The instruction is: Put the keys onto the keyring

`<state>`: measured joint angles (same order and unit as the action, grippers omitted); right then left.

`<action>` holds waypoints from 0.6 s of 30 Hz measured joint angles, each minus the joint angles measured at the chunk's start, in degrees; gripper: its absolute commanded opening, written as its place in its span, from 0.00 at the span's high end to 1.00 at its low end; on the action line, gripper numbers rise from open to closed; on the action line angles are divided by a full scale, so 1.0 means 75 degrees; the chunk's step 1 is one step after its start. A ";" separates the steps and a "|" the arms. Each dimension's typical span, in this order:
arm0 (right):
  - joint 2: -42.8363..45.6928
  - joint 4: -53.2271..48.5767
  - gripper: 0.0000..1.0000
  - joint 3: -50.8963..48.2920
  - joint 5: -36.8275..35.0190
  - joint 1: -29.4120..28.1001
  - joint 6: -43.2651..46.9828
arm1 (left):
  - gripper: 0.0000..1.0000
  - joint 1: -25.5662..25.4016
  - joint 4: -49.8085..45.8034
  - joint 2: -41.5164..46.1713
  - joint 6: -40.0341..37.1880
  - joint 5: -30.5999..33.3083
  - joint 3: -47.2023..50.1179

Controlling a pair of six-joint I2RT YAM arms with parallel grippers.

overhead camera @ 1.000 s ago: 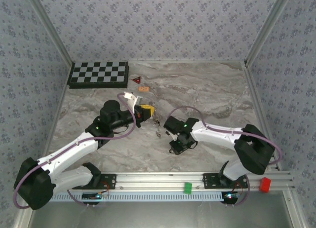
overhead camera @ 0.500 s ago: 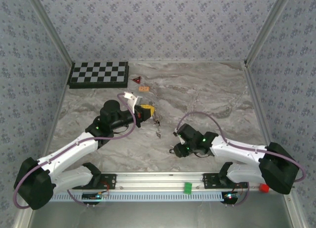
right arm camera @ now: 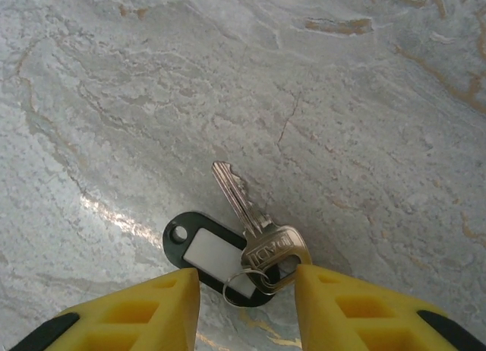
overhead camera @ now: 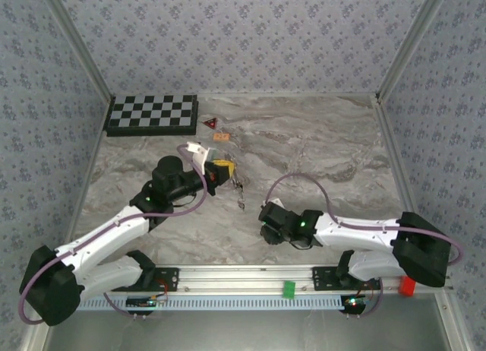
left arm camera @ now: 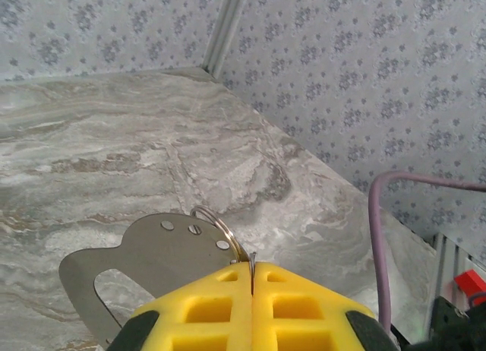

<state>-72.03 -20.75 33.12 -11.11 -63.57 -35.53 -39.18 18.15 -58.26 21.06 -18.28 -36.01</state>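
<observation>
Right gripper (right arm camera: 247, 284) jaws partway apart, key (right arm camera: 237, 193) and tag (right arm camera: 203, 252) flat on table (right arm camera: 342, 100) between its fingertips. Left gripper (left arm camera: 252, 271) pinches keyring (left arm camera: 206, 214).

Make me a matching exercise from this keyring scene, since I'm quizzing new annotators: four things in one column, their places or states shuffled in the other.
Things:
1. left gripper
2. right gripper
3. checkerboard
4. red triangle

Places or states:
A. open, a silvery key lying between its fingers
B. in the far left corner of the table
C. shut on the keyring
D. just right of the checkerboard

Pairs: 1-C, 2-A, 3-B, 4-D
</observation>
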 measured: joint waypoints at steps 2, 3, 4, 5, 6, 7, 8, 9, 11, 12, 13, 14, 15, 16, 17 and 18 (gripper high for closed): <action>-0.0143 -0.0006 0.63 0.0052 -0.0076 -0.0064 -0.0160 | 1.00 0.0000 0.0003 0.0090 0.0000 0.0189 0.0017; -0.0207 -0.0006 0.62 0.0064 -0.0102 -0.0085 -0.0219 | 1.00 0.0000 0.0003 0.0143 0.0000 0.0277 0.0041; -0.0271 -0.0017 0.63 0.0079 -0.0122 -0.0096 -0.0280 | 1.00 0.0000 0.0006 0.0201 -0.0003 0.0364 0.0073; -0.0353 -0.0041 0.62 0.0108 -0.0152 -0.0108 -0.0347 | 1.00 0.0000 0.0000 0.0251 -0.0003 0.0437 0.0102; -0.0420 -0.0061 0.62 0.0131 -0.0157 -0.0117 -0.0376 | 1.00 0.0000 0.0000 0.0280 -0.0003 0.0495 0.0122; -0.0504 -0.0102 0.63 0.0172 -0.0169 -0.0134 -0.0417 | 1.00 0.0000 -0.0009 0.0306 -0.0003 0.0554 0.0128; -0.0580 -0.0137 0.63 0.0219 -0.0184 -0.0154 -0.0443 | 1.00 0.0000 -0.0003 0.0321 -0.0003 0.0586 0.0131; -0.0659 -0.0175 0.63 0.0277 -0.0187 -0.0172 -0.0478 | 1.00 0.0000 0.0000 0.0329 -0.0003 0.0618 0.0131; -0.0766 -0.0216 0.63 0.0370 -0.0195 -0.0207 -0.0533 | 1.00 0.0000 -0.0003 0.0341 -0.0003 0.0647 0.0131; -0.0793 -0.0221 0.63 0.0399 -0.0204 -0.0219 -0.0554 | 1.00 0.0000 0.0000 0.0341 -0.0003 0.0650 0.0131; -0.0804 -0.0233 0.64 0.0428 -0.0207 -0.0239 -0.0565 | 1.00 0.0000 -0.0003 0.0341 0.0000 0.0653 0.0131; -0.0810 -0.0236 0.64 0.0440 -0.0204 -0.0245 -0.0589 | 1.00 0.0000 -0.0003 0.0341 -0.0003 0.0653 0.0131; -0.0813 -0.0236 0.64 0.0446 -0.0201 -0.0256 -0.0615 | 1.00 0.0000 -0.0003 0.0344 -0.0003 0.0662 0.0131; -0.0828 -0.0236 0.64 0.0449 -0.0201 -0.0265 -0.0644 | 1.00 0.0000 -0.0003 0.0344 0.0000 0.0673 0.0131; -0.0848 -0.0245 0.64 0.0449 -0.0201 -0.0265 -0.0676 | 1.00 0.0000 -0.0003 0.0350 -0.0003 0.0676 0.0131; -0.0877 -0.0256 0.64 0.0449 -0.0201 -0.0265 -0.0699 | 1.00 0.0000 -0.0003 0.0353 -0.0003 0.0676 0.0131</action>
<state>-78.61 -22.68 36.49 -12.62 -65.56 -40.77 -39.18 18.13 -55.61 21.04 -13.21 -35.03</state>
